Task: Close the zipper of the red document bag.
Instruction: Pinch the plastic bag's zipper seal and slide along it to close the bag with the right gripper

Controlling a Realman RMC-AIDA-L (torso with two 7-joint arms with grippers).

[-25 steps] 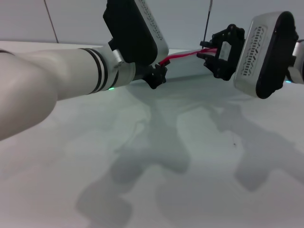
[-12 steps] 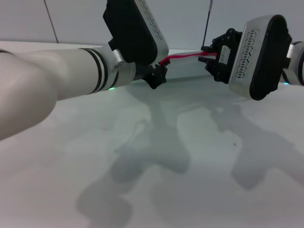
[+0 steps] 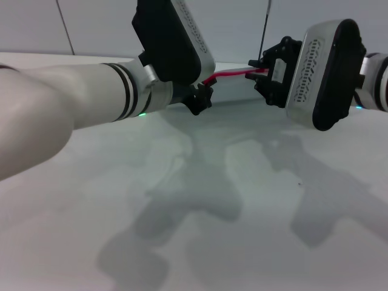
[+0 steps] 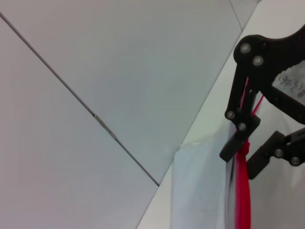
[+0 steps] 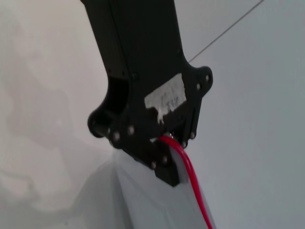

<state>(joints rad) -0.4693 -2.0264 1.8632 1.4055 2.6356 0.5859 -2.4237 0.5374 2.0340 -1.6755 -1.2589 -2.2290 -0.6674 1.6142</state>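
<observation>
Thin bright red plastic zipper strip (image 3: pixel 229 74) slightly bowed at far edge of pale grey tabletop (image 3: pixel 242 200), along top edge of translucent pale blue-grey plastic document bag (image 4: pixel 200 191) held upright. Black left gripper (image 3: pixel 200 97) clamped on one end of strip; black right gripper (image 3: pixel 267 76) clamped on other end, bag between them. White paper labels on both gripper bodies, writing illegible. Plain grey panelled wall (image 3: pixel 91 27) behind
</observation>
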